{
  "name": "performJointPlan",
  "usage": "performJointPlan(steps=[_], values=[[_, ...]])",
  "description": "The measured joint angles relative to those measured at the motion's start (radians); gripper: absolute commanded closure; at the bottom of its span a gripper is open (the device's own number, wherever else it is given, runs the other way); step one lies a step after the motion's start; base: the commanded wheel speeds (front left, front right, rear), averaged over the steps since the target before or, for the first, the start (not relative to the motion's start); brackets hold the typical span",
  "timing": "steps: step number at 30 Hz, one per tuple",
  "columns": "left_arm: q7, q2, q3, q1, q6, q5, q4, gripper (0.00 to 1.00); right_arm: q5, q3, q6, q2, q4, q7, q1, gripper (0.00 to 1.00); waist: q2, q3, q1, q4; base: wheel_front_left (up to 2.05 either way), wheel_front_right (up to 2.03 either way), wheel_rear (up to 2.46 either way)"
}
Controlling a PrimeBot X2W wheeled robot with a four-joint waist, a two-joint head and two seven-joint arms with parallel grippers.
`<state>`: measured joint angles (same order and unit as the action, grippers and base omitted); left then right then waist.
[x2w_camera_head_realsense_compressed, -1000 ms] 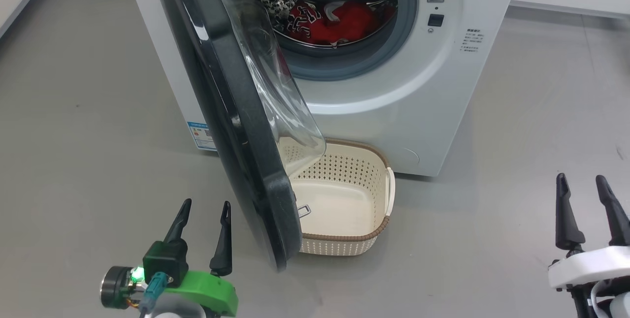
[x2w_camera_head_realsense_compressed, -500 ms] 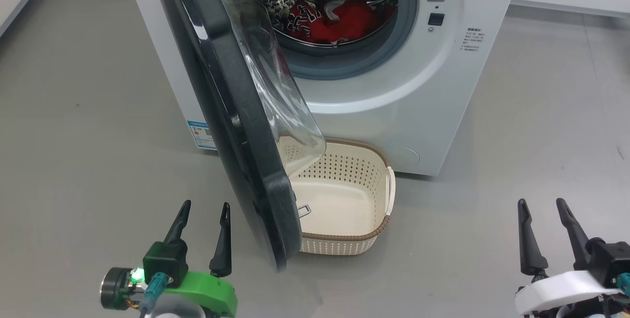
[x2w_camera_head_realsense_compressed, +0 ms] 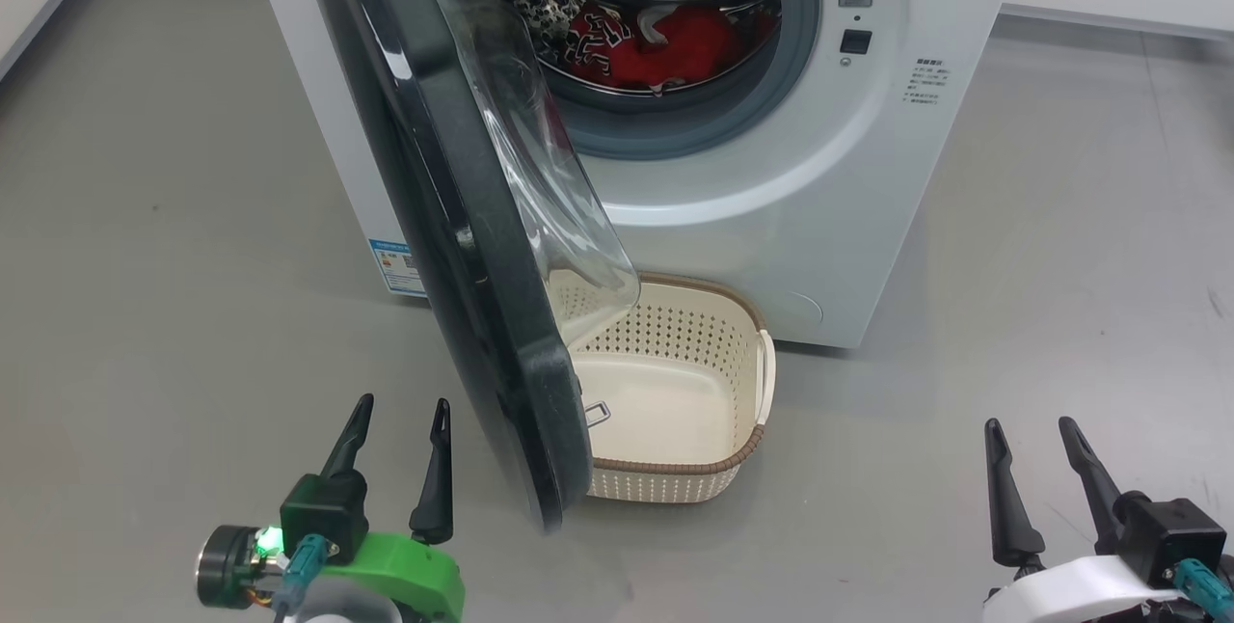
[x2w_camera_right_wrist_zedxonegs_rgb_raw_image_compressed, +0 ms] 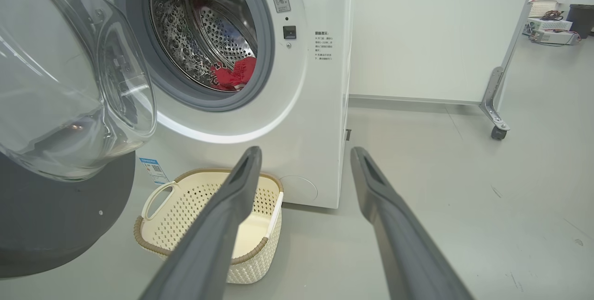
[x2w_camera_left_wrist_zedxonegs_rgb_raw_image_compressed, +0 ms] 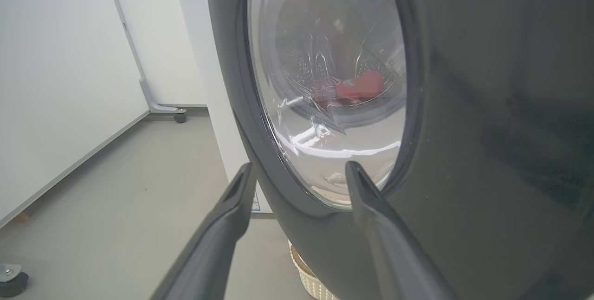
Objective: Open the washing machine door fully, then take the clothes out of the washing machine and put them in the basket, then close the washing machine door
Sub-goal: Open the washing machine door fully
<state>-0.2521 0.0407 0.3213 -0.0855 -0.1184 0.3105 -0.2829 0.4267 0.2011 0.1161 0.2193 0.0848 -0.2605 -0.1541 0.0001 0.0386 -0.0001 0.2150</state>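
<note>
The washing machine (x2w_camera_head_realsense_compressed: 771,218) (x2w_camera_right_wrist_zedxonegs_rgb_raw_image_compressed: 320,105) stands with its door (x2w_camera_head_realsense_compressed: 463,218) (x2w_camera_left_wrist_zedxonegs_rgb_raw_image_compressed: 464,151) (x2w_camera_right_wrist_zedxonegs_rgb_raw_image_compressed: 55,105) swung partly out, black rim edge-on toward me, glass bowl over the basket. Red clothes (x2w_camera_head_realsense_compressed: 665,44) (x2w_camera_right_wrist_zedxonegs_rgb_raw_image_compressed: 232,75) lie in the steel drum, seen plainly through the open doorway as clothes (x2w_camera_left_wrist_zedxonegs_rgb_raw_image_compressed: 359,88). The cream basket (x2w_camera_head_realsense_compressed: 718,464) (x2w_camera_right_wrist_zedxonegs_rgb_raw_image_compressed: 250,263) sits on the floor before the machine, nothing in it. My left gripper (x2w_camera_head_realsense_compressed: 400,411) (x2w_camera_left_wrist_zedxonegs_rgb_raw_image_compressed: 299,170) is open just left of the door's outer face. My right gripper (x2w_camera_head_realsense_compressed: 1027,430) (x2w_camera_right_wrist_zedxonegs_rgb_raw_image_compressed: 304,153) is open low at the right, apart from everything.
Grey floor (x2w_camera_head_realsense_compressed: 1012,266) spreads around the machine. A white partition on castors (x2w_camera_right_wrist_zedxonegs_rgb_raw_image_compressed: 499,130) stands to the machine's right, another castor (x2w_camera_left_wrist_zedxonegs_rgb_raw_image_compressed: 180,116) to its left. A blue label (x2w_camera_head_realsense_compressed: 393,266) is on the machine's lower side.
My right gripper has dropped lower and moved left in the head view. The left gripper and the door have stayed put.
</note>
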Motion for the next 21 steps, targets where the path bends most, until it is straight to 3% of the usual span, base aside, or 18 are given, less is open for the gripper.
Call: performJointPlan(steps=[21], values=[[0.0,0.0,-0.001,0.0,0.0,-0.005,-0.005,0.0,-0.034,-0.018,0.001,-0.027,0.007,0.0,-0.011,0.0,0.0,0.002,0.0001,-0.004,0.0,0.0,0.0]])
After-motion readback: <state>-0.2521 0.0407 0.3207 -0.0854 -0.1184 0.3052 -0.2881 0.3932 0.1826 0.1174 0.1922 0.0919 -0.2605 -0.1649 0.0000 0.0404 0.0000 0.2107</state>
